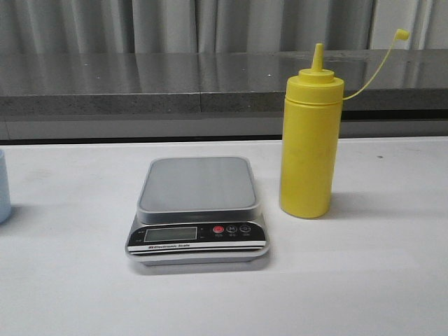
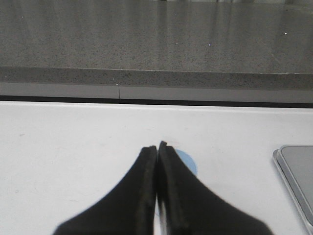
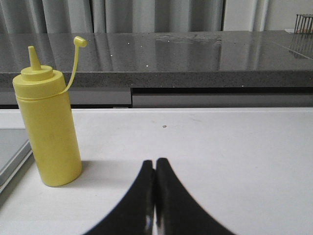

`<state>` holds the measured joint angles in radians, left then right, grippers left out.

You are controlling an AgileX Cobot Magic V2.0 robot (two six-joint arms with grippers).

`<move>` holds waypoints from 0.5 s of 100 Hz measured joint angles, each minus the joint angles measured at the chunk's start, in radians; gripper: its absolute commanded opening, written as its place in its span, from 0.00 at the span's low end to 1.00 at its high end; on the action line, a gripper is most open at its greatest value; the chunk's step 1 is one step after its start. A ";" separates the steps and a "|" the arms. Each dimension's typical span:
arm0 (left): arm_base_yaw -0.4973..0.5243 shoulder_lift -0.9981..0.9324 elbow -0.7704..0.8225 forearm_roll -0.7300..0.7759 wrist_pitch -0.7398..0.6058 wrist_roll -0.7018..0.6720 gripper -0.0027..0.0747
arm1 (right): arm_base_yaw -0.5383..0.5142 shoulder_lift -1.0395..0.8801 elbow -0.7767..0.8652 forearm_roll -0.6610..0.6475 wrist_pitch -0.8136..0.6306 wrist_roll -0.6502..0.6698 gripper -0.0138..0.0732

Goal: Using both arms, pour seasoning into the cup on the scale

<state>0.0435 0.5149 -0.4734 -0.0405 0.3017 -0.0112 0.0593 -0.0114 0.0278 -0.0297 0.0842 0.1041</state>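
Front view, tall yellow bottle (image 1: 309,143) stood upright right of the scale (image 1: 198,212), cap dangled on tether, cup (image 1: 3,186) cut off at left table (image 1: 364,280) edge, left tool (image 2: 157,147) and right tool (image 3: 155,162) clenched on nothing.

Yellow seasoning bottle (image 1: 309,143), light blue cup (image 1: 3,186), grey-and-black scale (image 1: 198,211), white table (image 1: 364,280)

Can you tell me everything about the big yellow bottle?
The yellow bottle is tall, round and looks like cloudy plastic you cannot see through. It has a wider screw-on top with a pointed nozzle. Its little cap is off, dangling up on a thin yellow string. It stands upright on the white table, right of the scale. Nothing holds it.
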 measured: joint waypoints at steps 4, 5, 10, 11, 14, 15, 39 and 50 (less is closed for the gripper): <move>0.000 0.042 -0.026 0.002 0.010 0.000 0.01 | 0.000 0.000 0.000 0.000 0.000 0.000 0.08; 0.000 0.057 -0.037 0.002 0.015 0.000 0.01 | 0.000 0.000 0.000 0.000 0.000 0.000 0.08; 0.000 0.108 -0.076 0.002 0.040 0.000 0.01 | 0.000 0.000 0.000 0.000 0.000 0.000 0.08; 0.000 0.115 -0.081 0.002 0.044 0.000 0.01 | 0.000 0.000 0.000 0.000 0.000 0.000 0.08; 0.000 0.145 -0.109 0.002 0.063 0.000 0.01 | 0.000 0.000 0.000 0.000 0.000 0.000 0.08; 0.000 0.160 -0.114 0.002 0.073 0.000 0.01 | 0.000 0.000 0.000 0.000 0.000 0.000 0.08; 0.000 0.425 -0.294 0.004 0.245 0.000 0.01 | 0.000 0.000 0.000 0.000 0.000 0.000 0.08; 0.000 0.538 -0.367 0.004 0.294 0.000 0.01 | 0.000 0.000 0.000 0.000 0.000 0.000 0.08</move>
<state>0.0435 1.0531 -0.8400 -0.0364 0.5954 -0.0112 0.0593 -0.0114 0.0278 -0.0297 0.0842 0.1041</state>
